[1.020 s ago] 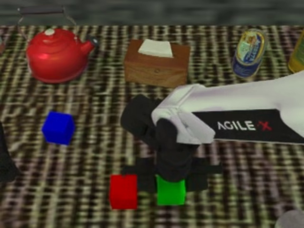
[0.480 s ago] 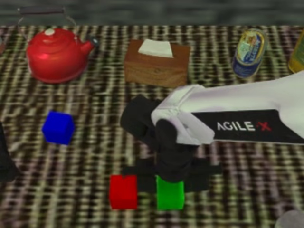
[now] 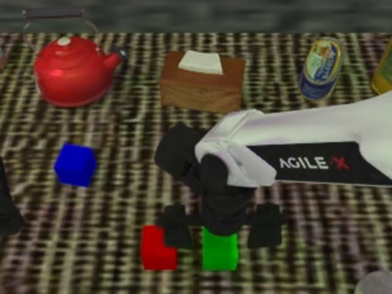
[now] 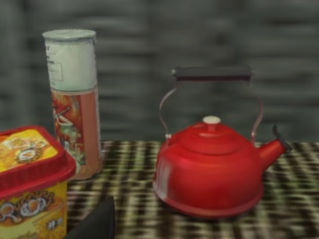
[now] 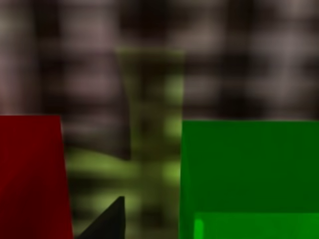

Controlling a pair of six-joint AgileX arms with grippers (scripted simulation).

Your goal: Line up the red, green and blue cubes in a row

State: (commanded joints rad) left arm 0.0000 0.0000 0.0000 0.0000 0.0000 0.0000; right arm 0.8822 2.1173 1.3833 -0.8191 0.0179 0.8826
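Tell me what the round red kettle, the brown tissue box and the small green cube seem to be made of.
Round red kettle: likely enamelled metal, glossy highlights, thin wire handle. Brown tissue box: apparently wood, grain-like streaks, satin. Small green cube, under the right gripper: plain, matte, flat colour; plastic or painted wood, unclear.

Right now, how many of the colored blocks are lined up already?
Two look done: the red cube and green cube sit side by side near the front edge. The right gripper hangs open over the green cube, gripping nothing. Left to do: the blue cube sits apart toward the left. The left arm is parked at the left edge.
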